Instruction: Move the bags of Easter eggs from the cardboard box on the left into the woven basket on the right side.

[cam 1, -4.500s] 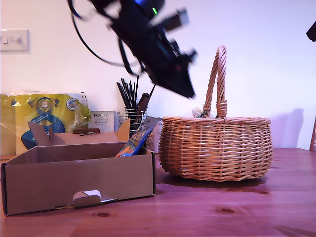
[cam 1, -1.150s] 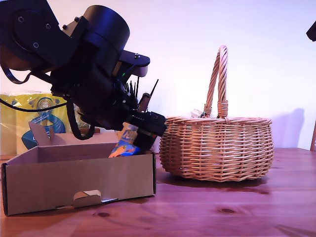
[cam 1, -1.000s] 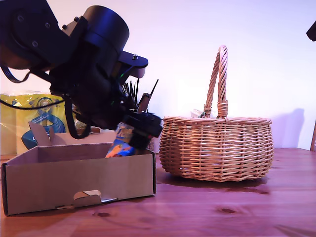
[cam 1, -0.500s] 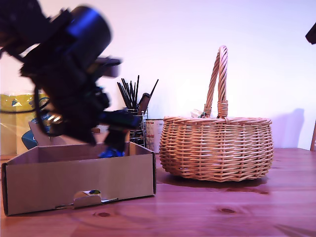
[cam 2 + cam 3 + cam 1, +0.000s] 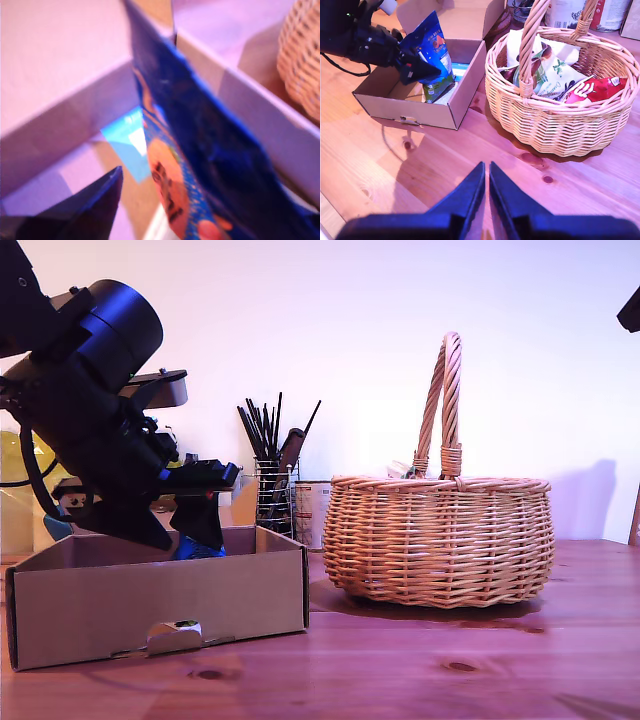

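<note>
While my second gripper (image 5: 486, 200) hangs closed and empty above the table, my first gripper (image 5: 412, 67) pinches the blue Terry's Orange bag (image 5: 431, 45) over the cardboard box (image 5: 420, 107); light, crinkly, slippery, best held by its top seam. Beyond, the woven basket (image 5: 560, 130) holds others.

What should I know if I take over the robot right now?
My first gripper is in the cardboard box, shut on the blue bag, which stands upright.
My second gripper hangs shut and empty, high over the table.
Done: white, green-white and red bags lie in the woven basket.
Left: carry the blue bag to the basket; a green bag also waits in the box.
</note>
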`<action>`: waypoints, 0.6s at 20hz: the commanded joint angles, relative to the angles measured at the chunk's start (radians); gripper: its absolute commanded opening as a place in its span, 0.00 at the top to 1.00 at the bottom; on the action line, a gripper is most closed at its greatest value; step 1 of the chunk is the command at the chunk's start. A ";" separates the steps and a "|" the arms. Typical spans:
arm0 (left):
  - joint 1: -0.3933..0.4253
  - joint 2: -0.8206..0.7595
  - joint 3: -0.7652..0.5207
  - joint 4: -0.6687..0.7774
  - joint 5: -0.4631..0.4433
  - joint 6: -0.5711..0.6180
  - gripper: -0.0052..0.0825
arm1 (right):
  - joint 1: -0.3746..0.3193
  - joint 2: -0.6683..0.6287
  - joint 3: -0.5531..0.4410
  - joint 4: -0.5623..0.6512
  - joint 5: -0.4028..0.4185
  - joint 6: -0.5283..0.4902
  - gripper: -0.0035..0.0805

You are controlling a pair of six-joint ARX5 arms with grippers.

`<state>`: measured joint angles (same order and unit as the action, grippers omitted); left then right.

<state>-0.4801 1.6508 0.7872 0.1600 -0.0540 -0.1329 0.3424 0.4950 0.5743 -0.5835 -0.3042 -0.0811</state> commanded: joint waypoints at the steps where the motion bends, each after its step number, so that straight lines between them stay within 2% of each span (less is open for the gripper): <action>1: 0.005 0.012 -0.025 -0.016 0.012 -0.010 0.38 | 0.004 -0.001 0.010 0.010 0.000 -0.007 0.97; 6: 0.016 0.025 -0.025 -0.041 0.026 -0.024 0.54 | 0.004 -0.001 0.010 0.010 0.000 -0.007 0.97; 9: 0.016 0.025 -0.024 0.013 0.025 -0.024 0.76 | 0.004 -0.001 0.010 0.010 -0.001 -0.007 0.97; 12: 0.016 0.023 -0.019 0.076 0.030 -0.022 0.85 | 0.004 -0.002 0.010 0.010 -0.001 -0.006 0.97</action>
<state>-0.4683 1.6527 0.7856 0.2165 -0.0265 -0.1524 0.3424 0.4950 0.5743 -0.5797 -0.3042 -0.0811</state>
